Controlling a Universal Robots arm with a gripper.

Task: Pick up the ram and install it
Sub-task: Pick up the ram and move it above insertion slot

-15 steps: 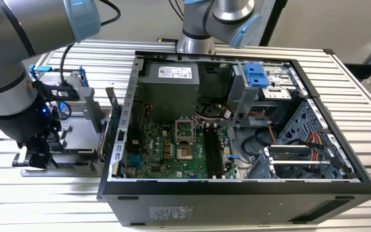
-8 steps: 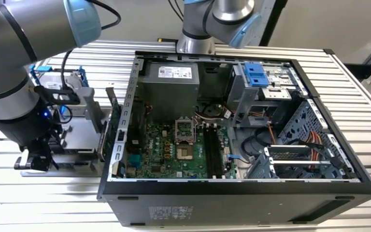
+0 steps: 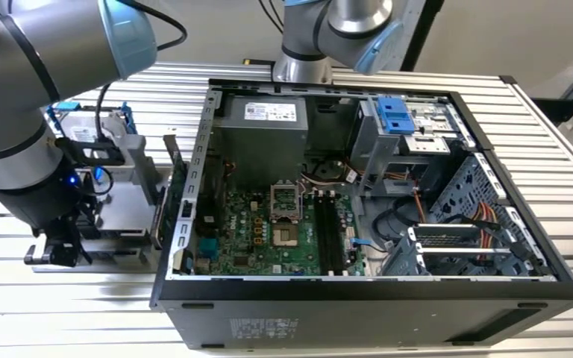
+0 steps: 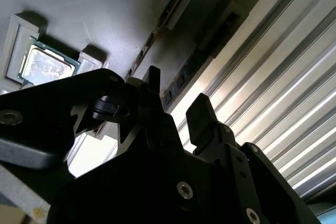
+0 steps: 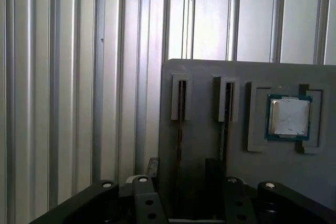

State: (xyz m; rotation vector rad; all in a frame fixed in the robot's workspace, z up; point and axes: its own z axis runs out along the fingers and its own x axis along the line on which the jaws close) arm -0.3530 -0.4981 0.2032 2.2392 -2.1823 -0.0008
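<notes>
Two rams stand on edge in the slotted grey holder plate (image 5: 205,77); in the first wrist view they show as thin dark lines. One ram (image 5: 180,129) runs between my two black fingers, and the other ram (image 5: 226,124) lies just outside one finger. My gripper (image 5: 182,169) is open above the plate and holds nothing. In the second wrist view the gripper (image 4: 176,93) hangs over the same ram (image 4: 152,40). The exterior view has the gripper (image 3: 57,250) at its left, over the grey holder (image 3: 117,216) beside the open computer case, whose black memory slots (image 3: 331,231) sit on the motherboard.
A square silver processor chip (image 5: 287,116) sits in a pocket of the holder plate next to the rams. A hard drive in a blue frame (image 3: 92,123) stands behind the holder. The open computer case (image 3: 366,298) takes the middle of the ribbed metal table (image 3: 27,321).
</notes>
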